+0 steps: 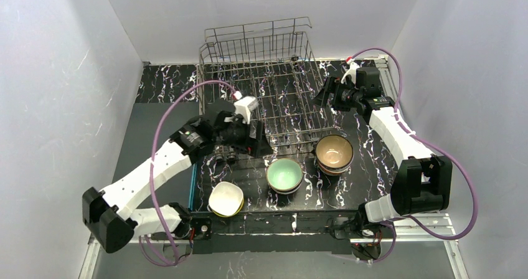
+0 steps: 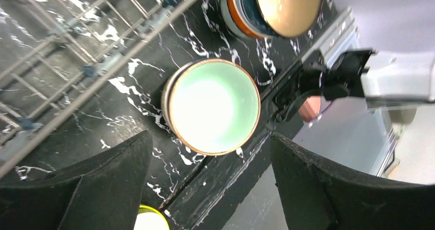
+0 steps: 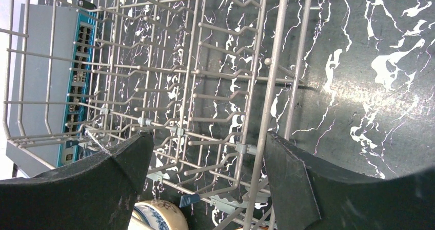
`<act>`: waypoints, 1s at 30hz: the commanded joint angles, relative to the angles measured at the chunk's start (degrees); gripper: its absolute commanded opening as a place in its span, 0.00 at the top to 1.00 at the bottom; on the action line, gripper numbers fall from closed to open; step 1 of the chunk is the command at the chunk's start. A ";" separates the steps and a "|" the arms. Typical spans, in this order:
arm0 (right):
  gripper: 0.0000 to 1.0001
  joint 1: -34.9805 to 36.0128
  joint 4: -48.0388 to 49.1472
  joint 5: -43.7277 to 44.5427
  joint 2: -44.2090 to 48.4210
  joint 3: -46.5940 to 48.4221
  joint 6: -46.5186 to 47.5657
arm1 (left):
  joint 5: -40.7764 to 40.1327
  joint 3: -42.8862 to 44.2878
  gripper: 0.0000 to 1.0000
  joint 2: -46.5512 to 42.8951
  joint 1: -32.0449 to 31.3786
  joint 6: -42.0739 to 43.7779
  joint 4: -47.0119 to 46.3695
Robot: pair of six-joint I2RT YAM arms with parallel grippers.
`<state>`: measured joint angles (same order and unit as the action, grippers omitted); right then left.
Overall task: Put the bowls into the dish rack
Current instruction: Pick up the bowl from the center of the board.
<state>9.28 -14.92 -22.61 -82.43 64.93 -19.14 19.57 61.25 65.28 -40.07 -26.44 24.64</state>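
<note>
The grey wire dish rack [image 1: 268, 86] stands at the back of the marbled mat, with no bowl visible in it. Three bowl groups sit in front of it: a tan-lined stack [image 1: 334, 153], a mint bowl [image 1: 284, 174] and a white bowl with a yellow-green outside [image 1: 225, 198]. My left gripper [image 1: 260, 143] is open and empty at the rack's front edge, above and behind the mint bowl [image 2: 213, 105]. My right gripper [image 1: 324, 95] is open and empty at the rack's right side; rack tines [image 3: 205, 101] fill its view. A blue-patterned bowl [image 3: 156, 214] peeks in at the bottom there.
The tan stack [image 2: 287, 6] shows orange and teal rims beneath it. The yellow-green bowl [image 2: 150, 221] sits near the mat's front edge [image 1: 268, 212]. White walls close in on three sides. The right arm's base [image 1: 344, 227] stands right of the tan stack.
</note>
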 commanded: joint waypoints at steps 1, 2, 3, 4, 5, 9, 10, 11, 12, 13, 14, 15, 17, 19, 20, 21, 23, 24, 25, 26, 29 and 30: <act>0.14 1.01 1.40 -0.90 2.58 3.27 -0.11 | -1.24 1.37 0.19 3.27 -5.49 2.19 -2.14; 0.14 1.03 1.18 -0.46 2.63 3.54 -0.09 | -1.47 1.46 0.20 4.22 -6.67 2.43 -2.49; 0.14 1.03 1.16 -0.08 2.70 3.74 -0.14 | -1.58 1.85 0.21 5.39 -7.90 2.94 -2.62; 0.14 1.07 1.17 0.34 2.90 3.87 -0.18 | -1.77 2.29 0.22 6.49 -9.30 3.54 -2.59; 0.14 1.02 1.30 0.85 3.20 3.89 -0.26 | -2.08 2.79 0.22 7.66 -10.51 4.15 -2.57; 0.11 1.03 2.03 1.54 4.24 3.74 -0.62 | -2.45 5.23 0.24 12.45 -15.35 6.85 -1.59; 0.11 1.05 2.13 1.40 4.26 3.68 -0.76 | -2.50 6.10 0.24 13.75 -16.32 7.60 -0.91; 0.11 1.04 2.21 1.23 4.35 3.63 -0.89 | -2.64 6.97 0.24 15.08 -17.33 8.63 -0.24; 0.11 1.05 2.34 1.06 4.23 3.51 -0.92 | -2.80 8.02 0.24 16.38 -18.22 9.40 0.65; 0.11 1.05 2.55 0.86 4.26 3.35 -1.10 | -3.03 9.03 0.24 17.76 -19.06 10.19 1.59; 0.11 1.03 2.78 0.61 4.18 3.22 -1.17 | -3.23 9.86 0.24 18.98 -19.83 10.76 2.35; 0.11 1.02 2.93 0.37 4.05 3.12 -1.32 | -3.51 10.71 0.24 20.26 -20.65 11.38 3.11; 0.11 1.02 3.12 0.00 3.92 3.04 -1.41 | -4.34 12.07 0.25 22.61 -22.29 12.54 4.57; 0.11 1.07 3.29 -0.20 3.82 2.93 -1.40 | -5.21 12.90 0.26 24.35 -23.75 13.37 5.63; 0.10 1.07 3.27 -0.25 3.72 2.97 -1.42 | -5.53 12.93 0.27 25.02 -24.41 13.61 5.76; 0.10 1.02 3.29 -0.36 3.62 3.03 -1.41 | -5.79 12.88 0.28 25.69 -24.97 13.80 5.78; 0.10 1.06 3.29 -0.53 3.52 3.06 -1.39 | -6.10 12.82 0.29 26.51 -25.91 14.19 5.89; 0.10 1.01 3.32 -0.73 3.48 3.04 -1.35 | -6.28 12.81 0.32 27.05 -26.36 14.33 6.02; 0.10 1.05 3.47 -0.84 3.43 3.02 -1.41 | -6.55 12.90 0.35 27.43 -26.74 14.62 6.26; 0.10 1.05 3.55 -0.92 3.39 3.04 -1.47 | -6.84 13.04 0.38 27.97 -27.20 14.81 6.65; 0.10 1.03 3.73 -1.25 3.13 3.18 -1.60 | -8.37 13.52 0.44 29.52 -28.39 15.65 7.85; 0.10 1.05 3.77 -1.32 3.00 3.31 -1.61 | -9.05 13.62 0.48 29.94 -28.65 15.88 8.26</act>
<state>9.78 -14.83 -20.29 -80.40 65.25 -19.55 13.23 72.62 94.50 -67.51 -12.75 29.52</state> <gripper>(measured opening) 0.895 0.570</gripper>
